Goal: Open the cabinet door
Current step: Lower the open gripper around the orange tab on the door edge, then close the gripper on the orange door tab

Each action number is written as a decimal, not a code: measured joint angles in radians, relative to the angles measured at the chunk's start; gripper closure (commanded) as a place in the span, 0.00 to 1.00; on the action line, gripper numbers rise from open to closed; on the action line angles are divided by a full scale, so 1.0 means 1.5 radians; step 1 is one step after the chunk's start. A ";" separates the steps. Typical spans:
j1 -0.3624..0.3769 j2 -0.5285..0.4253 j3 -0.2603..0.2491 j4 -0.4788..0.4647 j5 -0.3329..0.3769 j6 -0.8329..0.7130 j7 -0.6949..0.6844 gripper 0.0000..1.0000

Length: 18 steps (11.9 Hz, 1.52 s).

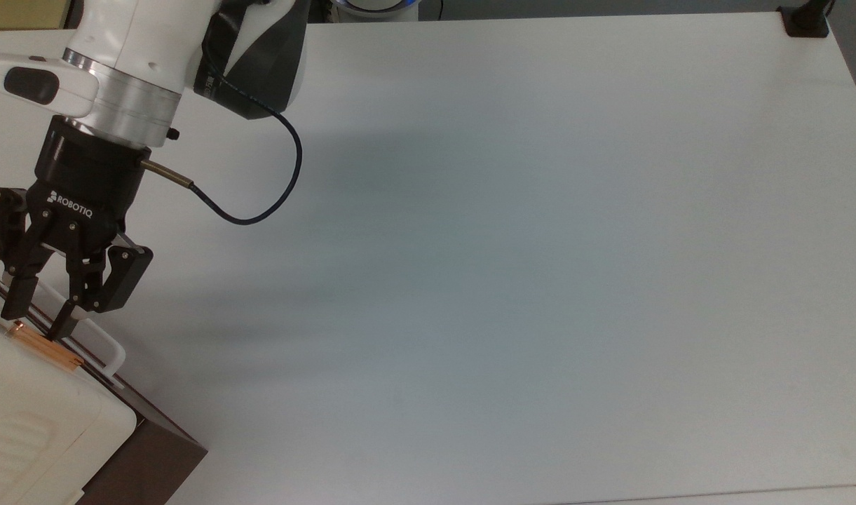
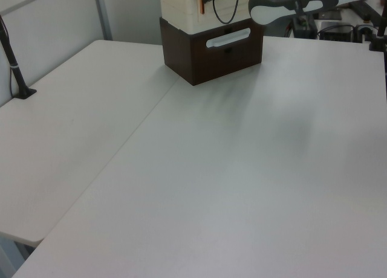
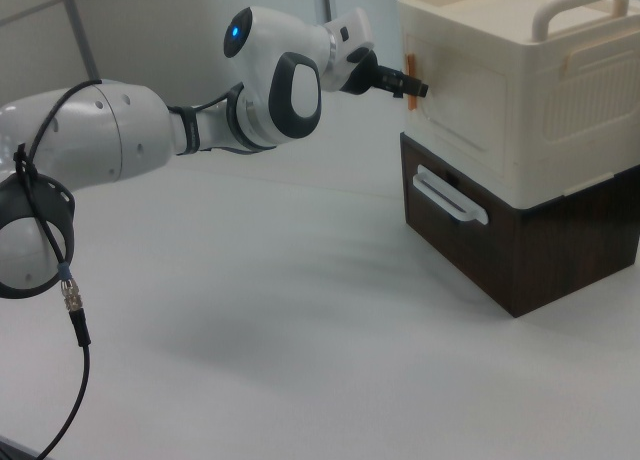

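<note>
We are standing at the grasping step, with the tool (image 1: 38, 319) right at the copper-coloured strip (image 1: 45, 346) on the edge of the cabinet door (image 3: 458, 90). Its two fingers are spread apart, one on each side of the near end of the strip in the top view, and nothing is gripped between them yet. In the right view the same fingertips are reaching the orange strip on the upper, cream-white part of the cabinet (image 3: 520, 130), and the door looks flush with the box, so we are judging it still shut.

To do this step well, we are wanting the fingers to straddle the strip squarely before they close, since it looks thin and shallow and a skewed pinch would likely slip off. We cannot tell from these views how far the strip stands out from the panel, so a slow closing is the safer choice. Once held, the pull should probably follow an arc about the hinge on the far edge rather than a straight line, or the grip may be dragged off.

Just beyond and below the strip, the white bar handle (image 1: 102, 344) is sitting on the dark front panel (image 3: 450, 235); that is the wrong part, and we are keeping the fingers clear of it. Farther out, the cabinet is resting near a corner of the pale worktop (image 1: 540, 280), in the lower left of the top view.
</note>
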 measured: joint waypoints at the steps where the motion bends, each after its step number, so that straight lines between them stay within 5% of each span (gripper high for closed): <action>1: 0.000 0.000 0.000 0.000 0.000 0.000 0.007 0.43; 14: 0.023 0.000 -0.001 0.022 -0.001 0.000 0.022 0.45; 18: 0.022 0.000 -0.001 0.024 -0.033 0.000 0.023 0.47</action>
